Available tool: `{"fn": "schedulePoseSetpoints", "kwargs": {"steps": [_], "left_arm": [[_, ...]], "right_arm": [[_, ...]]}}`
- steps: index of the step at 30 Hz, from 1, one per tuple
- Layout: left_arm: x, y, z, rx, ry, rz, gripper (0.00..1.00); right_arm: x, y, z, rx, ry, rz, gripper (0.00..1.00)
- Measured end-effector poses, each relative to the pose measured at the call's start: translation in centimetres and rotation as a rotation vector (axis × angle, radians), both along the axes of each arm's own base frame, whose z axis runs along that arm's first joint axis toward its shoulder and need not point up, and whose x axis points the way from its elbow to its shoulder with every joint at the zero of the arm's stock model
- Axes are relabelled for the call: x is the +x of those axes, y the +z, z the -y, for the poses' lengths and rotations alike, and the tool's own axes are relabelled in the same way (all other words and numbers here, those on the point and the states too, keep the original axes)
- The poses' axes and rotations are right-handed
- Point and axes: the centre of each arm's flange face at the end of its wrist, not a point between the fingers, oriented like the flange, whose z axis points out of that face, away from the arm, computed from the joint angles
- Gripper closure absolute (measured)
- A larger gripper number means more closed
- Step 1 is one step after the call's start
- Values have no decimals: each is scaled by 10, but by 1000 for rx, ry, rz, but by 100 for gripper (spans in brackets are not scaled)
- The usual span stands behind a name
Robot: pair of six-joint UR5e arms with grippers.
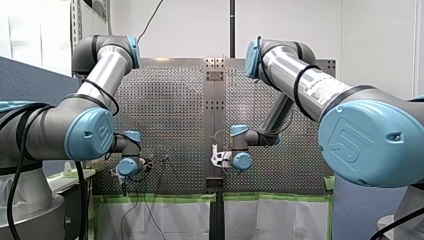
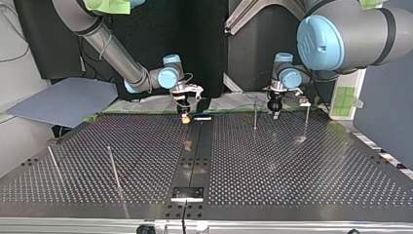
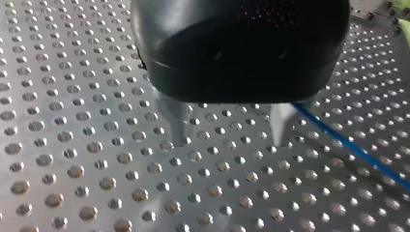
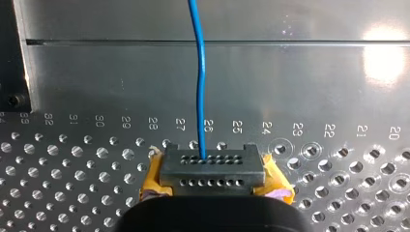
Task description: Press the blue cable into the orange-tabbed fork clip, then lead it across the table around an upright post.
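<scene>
Where the blue cable lies: the blue cable point(image 4: 200, 87) comes out of the tip of my right gripper point(image 4: 212, 169) and runs straight ahead, past the numbered row of holes and over the plain strip point(image 4: 290, 67) along the worktop's middle seam. In the left wrist view it lies on the perforated surface just beside one finger of my left gripper point(image 3: 229, 142), outside the gap, and slants away from it.
Right gripper: its fingers are together, clamped on the blue cable. Yellow pads point(image 4: 153, 181) show on both sides of the grey, hole-drilled tips. In the top view it hangs low over the worktop's far edge, close to the middle seam point(image 2: 197, 146).
Left gripper: its two metal fingers point(image 3: 176, 121) stand apart with only bare holes between them. The tips are close over the surface, and I cannot tell whether they touch it. In the top view it sits at the far edge, toward that view's right.
Upright posts: four thin upright posts point(image 2: 255, 114) stand on the worktop point(image 2: 292, 175). Two are near the far edge, one on either side of my left gripper. The other two are toward the near corner at the top view's left, well apart from both grippers.
</scene>
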Motion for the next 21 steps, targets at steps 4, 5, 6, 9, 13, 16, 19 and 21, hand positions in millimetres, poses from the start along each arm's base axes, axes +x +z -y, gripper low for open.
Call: {"fn": "schedulePoseSetpoints", "kwargs": {"steps": [4, 5, 6, 9, 13, 16, 19, 21], "left_arm": [[-3, -3, -4, -6, 7, -35, 0], [-4, -3, -5, -5, 6, -43, 0], [-6, -4, -6, -4, 4, -51, 0], [-13, -8, -7, 6, -11, -83, 0], [-30, -15, -6, 25, -33, -139, 0], [-44, -21, -4, 37, -55, -183, 0], [-56, -25, -3, 49, -80, -213, 0], [-62, -25, -2, 58, -96, -220, 0]], "right_arm": [[0, 0, 0, 0, 1, 0, 100], [1, 0, 0, 0, 2, 0, 100], [1, 0, -1, 0, 2, 0, 100], [1, 0, -1, 0, 3, 0, 100], [2, 0, -1, 1, 4, 0, 100], [2, 0, -2, 2, 4, -2, 100], [3, -1, -3, 2, 7, -3, 100], [3, -1, -4, 2, 8, -3, 100]]}}
